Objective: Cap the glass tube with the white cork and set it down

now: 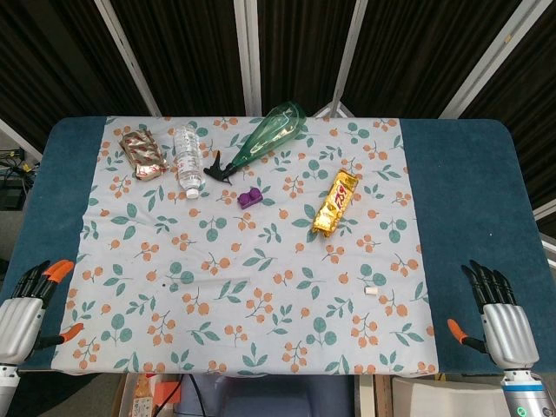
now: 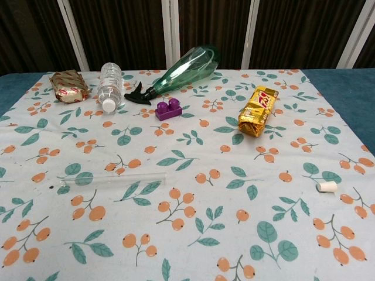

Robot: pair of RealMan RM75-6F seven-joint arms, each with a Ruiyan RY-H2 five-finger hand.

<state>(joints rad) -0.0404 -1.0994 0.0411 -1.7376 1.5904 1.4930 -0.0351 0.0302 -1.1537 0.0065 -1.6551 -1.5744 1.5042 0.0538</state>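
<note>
Both hands sit at the near corners of the table [image 1: 521,174], nothing in either one. My left hand [image 1: 24,308] has its fingers [image 1: 36,276] spread apart and pointing up the table; my right hand [image 1: 499,317] is the same, fingers apart and empty.

The glass tube [image 2: 111,178] lies flat on the flowered cloth [image 2: 193,246], ahead of my left fingers and inward toward the middle. It is hard to spot from the head view, but the chest view shows it clearly: its long axis runs nearly side to side, square across the way my fingers point. So I judge the left hand takes it, coming down over it from above.

The white cork [image 1: 370,291] lies ahead of my right fingers and inward, well apart from the tube and clearly nearer the right hand. That one is mine to pinch on the right.

Room looks good. The water bottle [image 1: 188,156], green spray bottle [image 1: 265,137], purple block [image 1: 251,199], gold snack pack [image 1: 335,202] and foil packet [image 1: 143,152] are all far beyond both targets. The near table edge is close under my wrists, so I reach forward and down.
</note>
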